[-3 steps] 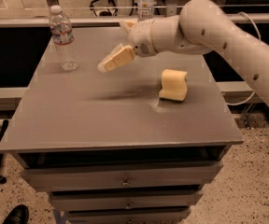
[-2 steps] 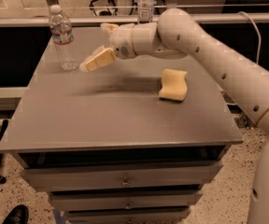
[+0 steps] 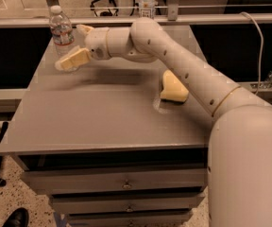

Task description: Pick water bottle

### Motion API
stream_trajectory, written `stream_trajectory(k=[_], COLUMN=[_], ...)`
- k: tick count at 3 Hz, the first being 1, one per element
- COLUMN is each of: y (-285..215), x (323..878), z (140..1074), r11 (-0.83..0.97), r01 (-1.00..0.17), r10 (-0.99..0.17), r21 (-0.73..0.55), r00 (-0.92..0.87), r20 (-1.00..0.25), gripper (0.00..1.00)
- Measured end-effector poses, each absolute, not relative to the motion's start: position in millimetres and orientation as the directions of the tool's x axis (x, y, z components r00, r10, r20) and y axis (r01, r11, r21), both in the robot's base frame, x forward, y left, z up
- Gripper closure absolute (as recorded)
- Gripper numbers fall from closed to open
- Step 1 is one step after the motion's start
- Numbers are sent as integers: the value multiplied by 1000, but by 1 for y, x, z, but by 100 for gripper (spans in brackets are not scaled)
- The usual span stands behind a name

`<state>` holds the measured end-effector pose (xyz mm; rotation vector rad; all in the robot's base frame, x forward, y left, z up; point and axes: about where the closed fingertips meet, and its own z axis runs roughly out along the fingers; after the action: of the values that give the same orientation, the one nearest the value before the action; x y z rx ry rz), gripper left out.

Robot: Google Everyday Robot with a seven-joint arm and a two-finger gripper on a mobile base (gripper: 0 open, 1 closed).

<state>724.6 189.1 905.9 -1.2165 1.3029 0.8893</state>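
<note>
The water bottle [image 3: 61,31] is clear and ribbed with a white cap and a narrow reddish label band. It stands upright at the far left corner of the grey table [image 3: 98,112]. My gripper [image 3: 75,45] reaches in from the right and is right beside the bottle, at its lower half. Its cream fingers are spread open: one fingertip [image 3: 71,60] lies low in front of the bottle's base, the other [image 3: 84,29] sits behind and to the right. The bottle stands on the table, not held.
A yellow sponge-like object [image 3: 174,87] lies on the right part of the table. A second bottle [image 3: 147,2] with a large label stands behind the table by a rail. Drawers are below the tabletop. A shoe [image 3: 16,217] shows on the floor at bottom left.
My arm has swept left across the table, bringing the open gripper from mid-table up to the water bottle. The bottle and the sponge have not moved.
</note>
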Motion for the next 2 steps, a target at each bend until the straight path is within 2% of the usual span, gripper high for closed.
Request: stream_trajectory(k=[1, 2], y=[212, 218], x=[728, 727], z=[910, 919], r11=[174, 174], r01=[-976, -978], r10=[-135, -132], r21=[-134, -115], r00=[111, 92], r20=[-985, -987], gripper=[16, 41])
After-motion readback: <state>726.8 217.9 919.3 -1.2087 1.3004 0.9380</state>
